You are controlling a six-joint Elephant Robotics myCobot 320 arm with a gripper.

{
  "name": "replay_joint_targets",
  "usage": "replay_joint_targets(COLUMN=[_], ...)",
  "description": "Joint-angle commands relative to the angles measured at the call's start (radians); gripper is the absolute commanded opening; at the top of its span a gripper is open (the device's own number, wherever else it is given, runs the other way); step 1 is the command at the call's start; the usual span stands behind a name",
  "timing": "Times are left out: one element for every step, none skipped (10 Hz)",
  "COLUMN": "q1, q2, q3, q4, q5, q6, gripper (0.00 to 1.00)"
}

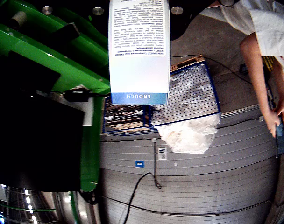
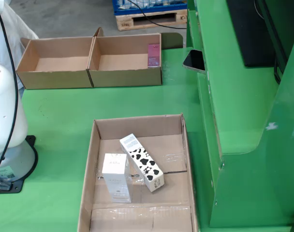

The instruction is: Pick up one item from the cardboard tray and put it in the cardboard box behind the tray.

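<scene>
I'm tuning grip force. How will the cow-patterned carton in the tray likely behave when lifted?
The cow-patterned carton looks like thin printed card, so probably light and crushable under a hard squeeze. It lies flat on a long face in the tray, so unlikely to roll. It touches the white carton, which may shift.

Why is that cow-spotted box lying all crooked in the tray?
The cow-spotted box lies slanted across the tray and appears to lean against the white box beside it, instead of sitting straight. Also odd: a phone sits right at the green table's edge, near the far boxes.
</scene>
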State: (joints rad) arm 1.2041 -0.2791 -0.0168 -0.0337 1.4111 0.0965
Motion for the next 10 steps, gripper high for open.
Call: replay_joint_targets(q1=[0.043, 0.128, 0.128, 0.249, 0.249, 0.293, 0.376, 0.376, 0.458, 0.458], q2=[0.016, 0.001, 0.001, 0.027, 0.027, 0.041, 0.047, 0.047, 0.065, 0.065], q3=[0.017, 0.017, 0.017, 0.017, 0.017, 0.017, 0.017, 0.017, 0.017, 0.017], q4=[0.015, 0.043, 0.043, 0.022, 0.022, 0.014, 0.022, 0.022, 0.029, 0.029], q5=[-0.005, -0.027, -0.027, -0.004, -0.004, -0.011, -0.029, -0.029, -0.047, -0.046], q6=[0.005, 0.008, 0.008, 0.013, 0.013, 0.012, 0.007, 0.007, -0.003, -0.003], gripper=[0.00, 0.00, 0.00, 0.00, 0.00, 0.00, 0.00, 0.00, 0.00, 0.00])
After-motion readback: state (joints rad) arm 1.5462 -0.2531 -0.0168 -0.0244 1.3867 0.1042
